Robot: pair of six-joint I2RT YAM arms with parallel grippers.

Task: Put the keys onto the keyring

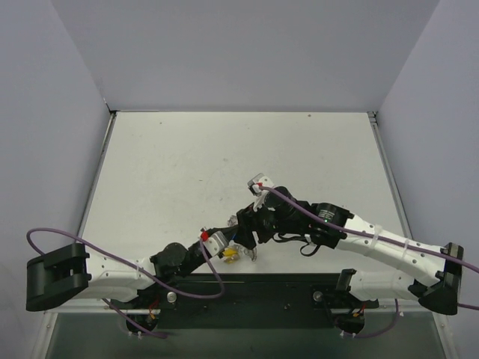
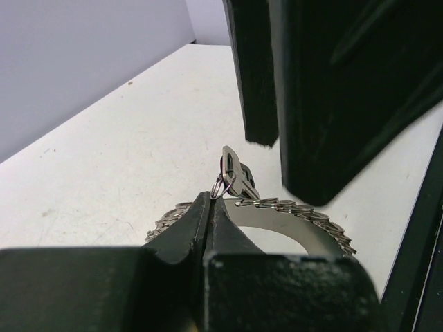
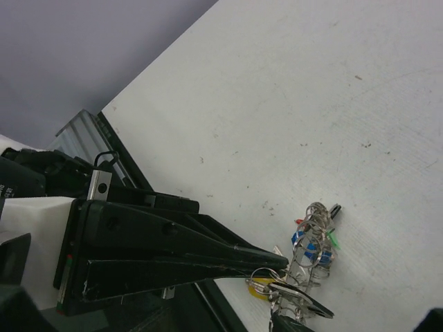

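My left gripper (image 2: 211,197) is shut, its tips pinching the small split ring (image 2: 218,188) of a silvery key (image 2: 235,173). Just behind it the keyring (image 2: 318,220), silvery with a bumpy chain-like rim, hangs above the table. In the right wrist view the keyring (image 3: 311,242) carries blue, red and green keys, and a yellow key head (image 3: 259,289) hangs by the left gripper's tip (image 3: 282,263). My right gripper (image 2: 280,166) is open above the key, its black fingers (image 2: 252,76) apart and not touching it. Both grippers meet near the table's front edge: left gripper (image 1: 224,245), right gripper (image 1: 247,238).
The white table (image 1: 224,164) stretches away behind the grippers, closed in by grey walls on three sides. A black rail (image 1: 247,288) runs along the near edge, right below the keyring. Purple cables loop over both arms.
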